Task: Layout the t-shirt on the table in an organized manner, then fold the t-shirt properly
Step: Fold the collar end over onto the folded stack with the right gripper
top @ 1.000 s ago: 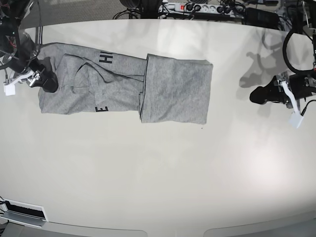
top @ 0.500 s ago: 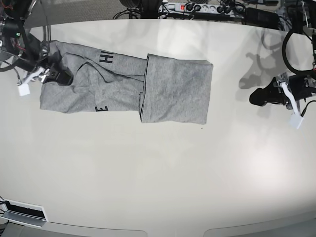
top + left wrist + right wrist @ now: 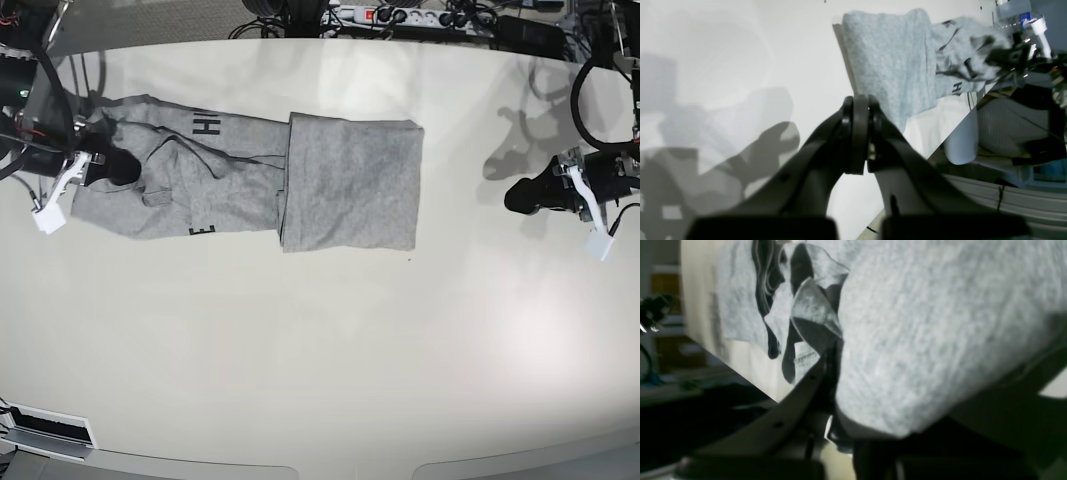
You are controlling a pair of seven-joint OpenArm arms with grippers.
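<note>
T-shirt [image 3: 250,180] end pinched in right gripper [image 3: 120,168]; left gripper [image 3: 518,196] closed, empty, well apart.

Heather-grey t-shirt [image 3: 340,180], speckled weave, with black block lettering [image 3: 207,127] across it. Beneath it a glossy off-white table [image 3: 330,340]. Black gripper fingers [image 3: 858,133], and white tags [image 3: 48,218] on both arms.

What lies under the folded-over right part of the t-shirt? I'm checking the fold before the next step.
In the base view the folded flap lies on top of the t-shirt itself; black lettering shows beside it. Any print or layers beneath the flap are covered. The table lies underneath.
</note>
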